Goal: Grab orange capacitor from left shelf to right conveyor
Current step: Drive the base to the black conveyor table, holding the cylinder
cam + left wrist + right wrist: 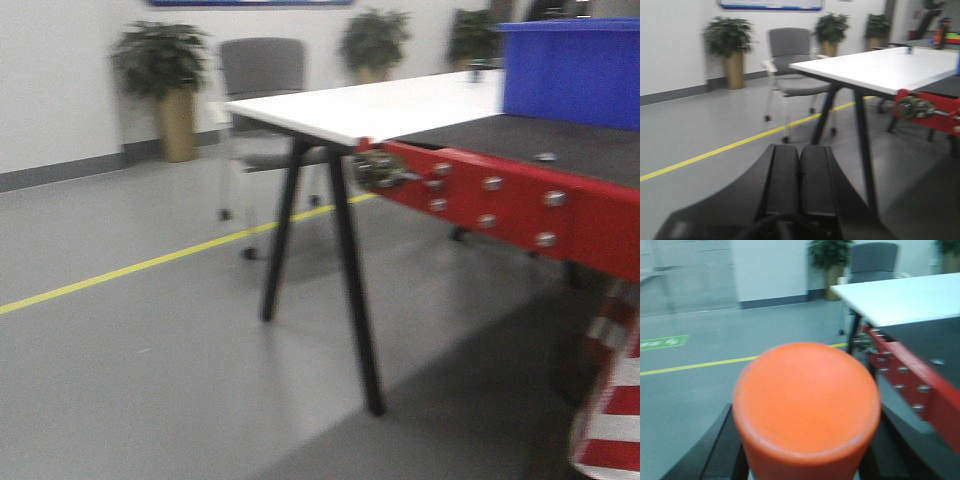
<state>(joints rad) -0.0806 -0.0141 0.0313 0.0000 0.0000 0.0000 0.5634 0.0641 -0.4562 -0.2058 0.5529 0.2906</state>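
Note:
The orange capacitor [807,402] fills the right wrist view, flat top toward the camera, held between the dark fingers [715,455] of my right gripper [805,460], which is shut on it. The right conveyor, a dark belt [520,140] with a glossy red front frame [500,200], lies to the right in the front view and in the right wrist view [925,350]. My left gripper [799,150] is shut and empty, pointing over the floor. The left shelf is out of view.
A white table [370,105] on black legs adjoins the conveyor's left end. A blue bin [570,70] stands on the belt at the back. A grey chair [262,70] and potted plants [160,60] line the wall. A yellow line [150,265] crosses the grey floor.

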